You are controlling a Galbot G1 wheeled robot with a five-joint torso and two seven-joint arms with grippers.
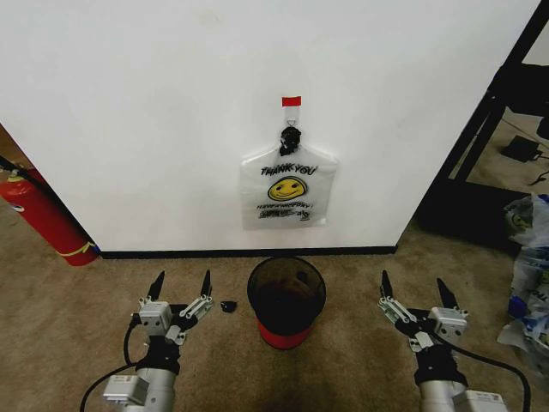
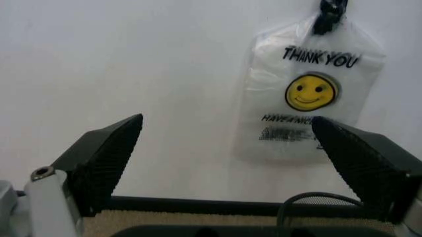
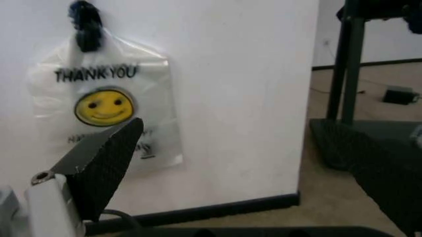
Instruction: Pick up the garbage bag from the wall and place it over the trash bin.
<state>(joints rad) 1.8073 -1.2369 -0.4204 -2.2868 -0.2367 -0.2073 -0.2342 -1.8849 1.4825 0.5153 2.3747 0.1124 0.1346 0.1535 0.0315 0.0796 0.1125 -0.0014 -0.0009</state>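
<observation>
Garbage bag point(image 1: 288, 190) on white wall point(image 1: 154, 112)

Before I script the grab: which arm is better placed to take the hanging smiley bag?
Roughly even, slight edge to the left gripper: the translucent white smiley-face garbage bag hangs marginally nearer it than the right gripper. Both are open, low beside the dark round trash bin.

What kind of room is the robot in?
Probably an office or lab-style room, not a home kitchen. There's beige carpet, a plain white wall with a garbage bag on a hook, a red fire extinguisher in the corner, and a small trash bin.
</observation>
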